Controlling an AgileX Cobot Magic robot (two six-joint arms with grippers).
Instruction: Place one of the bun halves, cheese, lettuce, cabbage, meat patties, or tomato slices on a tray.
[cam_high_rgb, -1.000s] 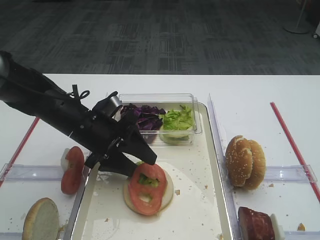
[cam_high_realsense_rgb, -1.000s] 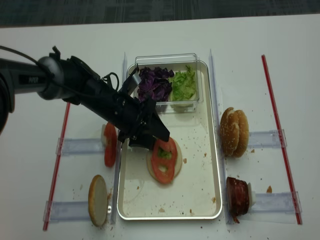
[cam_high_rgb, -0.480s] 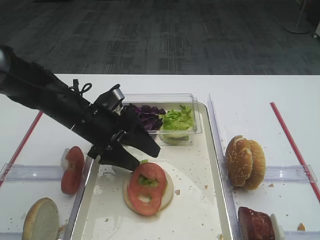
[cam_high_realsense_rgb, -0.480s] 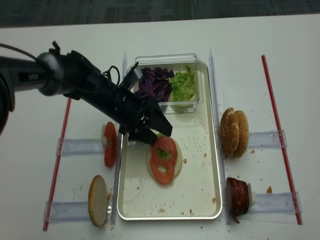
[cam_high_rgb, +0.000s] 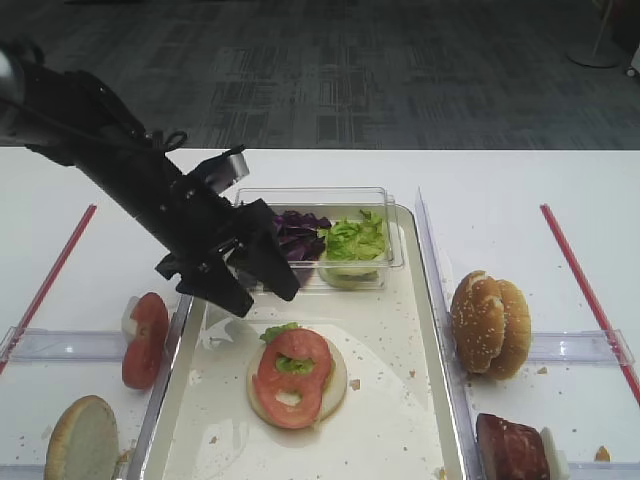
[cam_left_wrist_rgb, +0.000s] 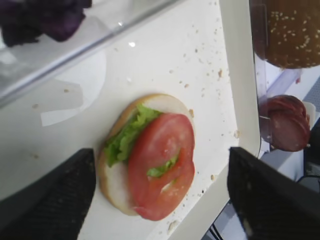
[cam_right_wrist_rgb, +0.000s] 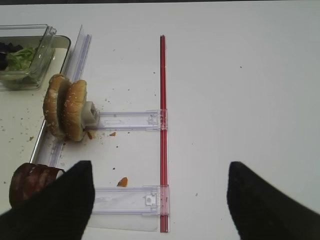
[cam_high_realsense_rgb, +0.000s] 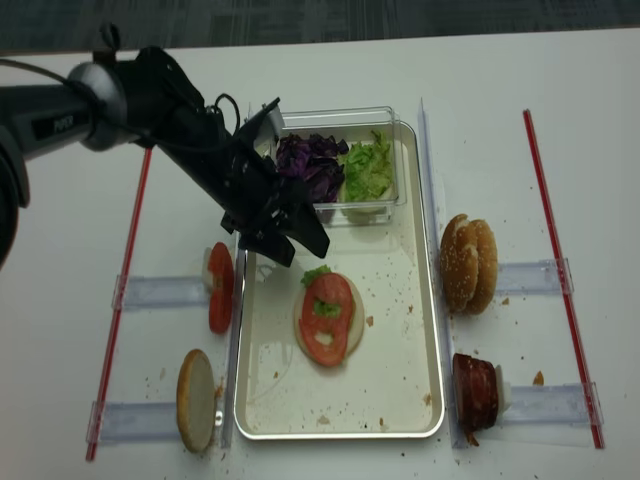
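A white bench (cam_high_rgb: 520, 190) is carrying a shallow metal tray (cam_high_rgb: 425, 400) speckled with crumbs. On the tray a pale bun half (cam_high_rgb: 335, 382) is lying cut face up, with a bit of lettuce (cam_left_wrist_rgb: 125, 137) and a tomato slice (cam_high_rgb: 292, 376) resting on top.

The left gripper (cam_high_rgb: 262, 292) is hanging above and to the left of this stack, its fingers (cam_left_wrist_rgb: 50, 195) standing apart and holding nothing. Judging by that, the tomato slice has just been placed, and the arm seems to be finishing this placement. The next move probably calls for lifting clear of the tray and heading to another ingredient.

At the far end of the tray a clear plastic tub (cam_high_rgb: 385, 262) is holding dark purple cabbage (cam_high_rgb: 292, 232) on its left side and light green lettuce on its right.

Left of the tray, another tomato slice (cam_high_rgb: 145, 338) and a bun half (cam_high_rgb: 82, 440) are standing in clear holders. To the right, two sesame bun halves (cam_high_rgb: 490, 322) and meat patties (cam_high_rgb: 512, 447) are waiting likewise.

The right gripper (cam_right_wrist_rgb: 160, 200) is hovering over bare bench, its fingers (cam_right_wrist_rgb: 55, 205) well apart and empty.
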